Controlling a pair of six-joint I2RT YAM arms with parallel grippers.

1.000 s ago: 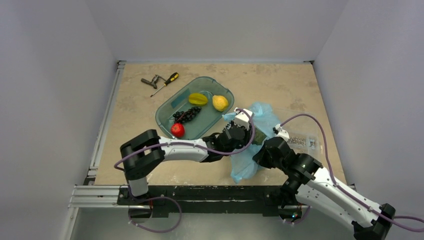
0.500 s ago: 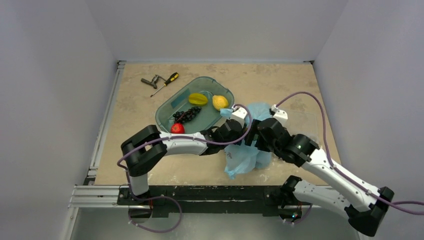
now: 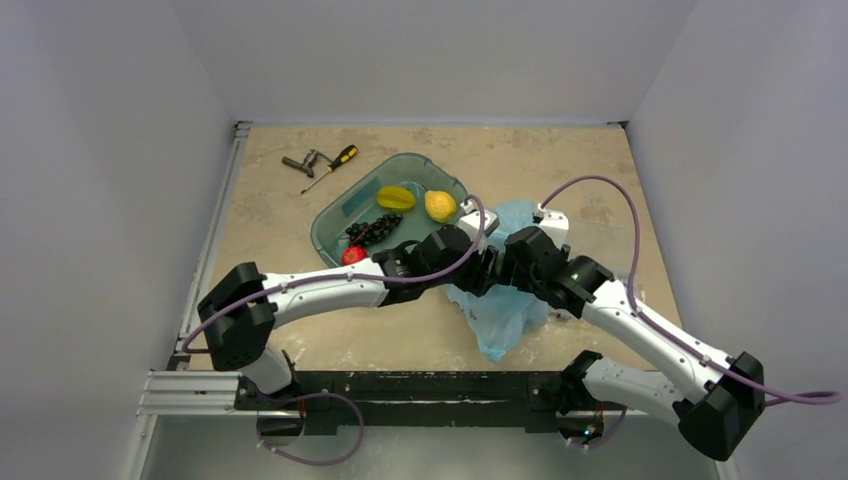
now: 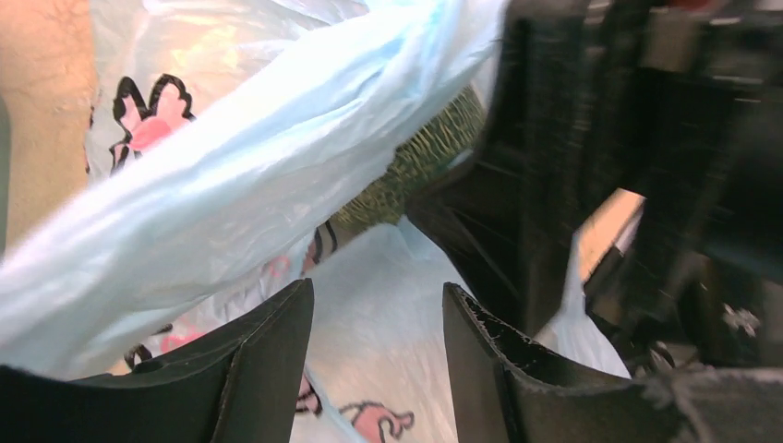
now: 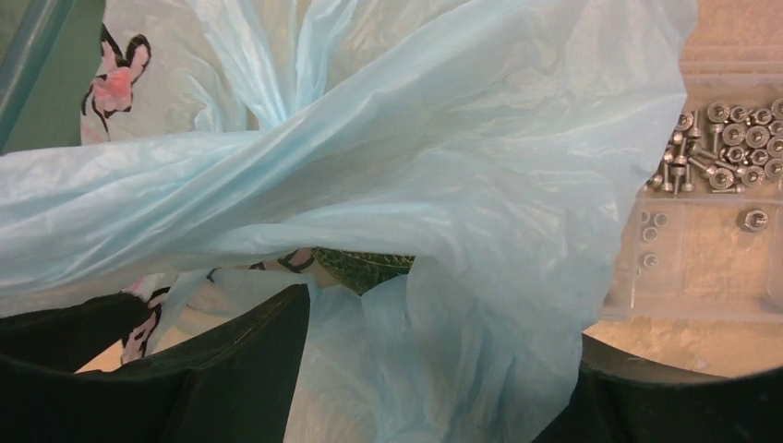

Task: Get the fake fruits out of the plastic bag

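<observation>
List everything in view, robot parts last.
plastic bag: 1, light blue, right of tray
rough-skinned fruit: 1, dull green, inside bag
tray: 1, teal, left of bag
star fruit: 1, yellow-green, in tray
pear: 1, yellow, in tray
grapes: 1 bunch, black, in tray
red fruit: 1, red, in tray
screwdriver: 1, yellow-black handle, far left
metal tool: 1, grey, beside screwdriver
fastener box: 1, clear, right of bag
left gripper: 1, black, open at bag
right gripper: 1, black, open at bag
</observation>
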